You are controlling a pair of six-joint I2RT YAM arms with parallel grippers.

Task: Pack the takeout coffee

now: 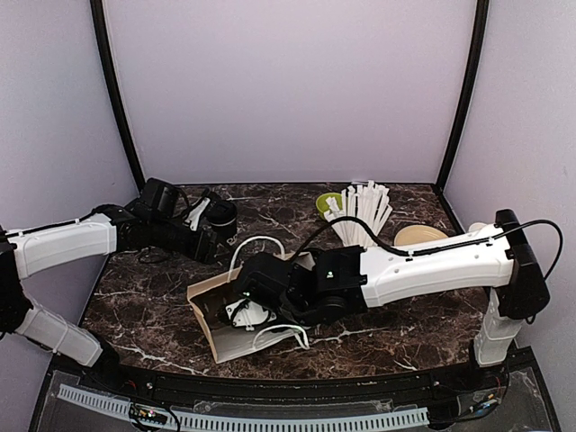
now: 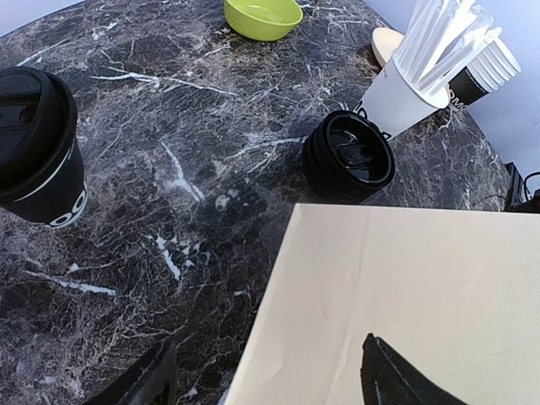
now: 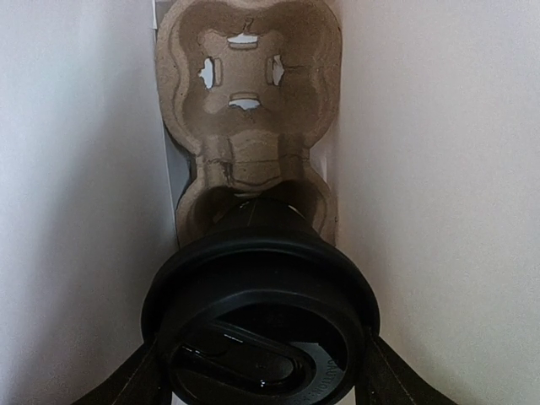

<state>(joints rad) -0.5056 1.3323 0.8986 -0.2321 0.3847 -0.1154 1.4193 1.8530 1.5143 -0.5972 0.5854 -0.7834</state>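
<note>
While the right gripper (image 3: 261,364) reached into the bag (image 3: 72,186), its fingers were closed on the sides of a lidded black cup (image 3: 261,308), just under the lid's rim. That cup sat in the near well of a brown carrier (image 3: 249,110) lying along the bag's floor, and the far well, with four small cut-outs, was empty. This looked like the seating of the first coffee. The next move would likely call for letting go and backing straight out, since the pale bag walls stood close on both sides and left little room to swing. The cup looked about upright, though how deeply it sat in its well was hidden. The left gripper (image 2: 266,378) hovered over the bag's outer face with fingers spread and nothing between them. A second cup (image 2: 34,156), lidded and upright, stood on the marble table (image 2: 169,126) to its left, well apart from the bag, with bare table between. That one probably belongs in the far well. A stack of lids (image 2: 348,156) sat just beyond the bag's edge, with a straw cup (image 2: 405,84) behind it and a green bowl (image 2: 263,17) farther back.
</note>
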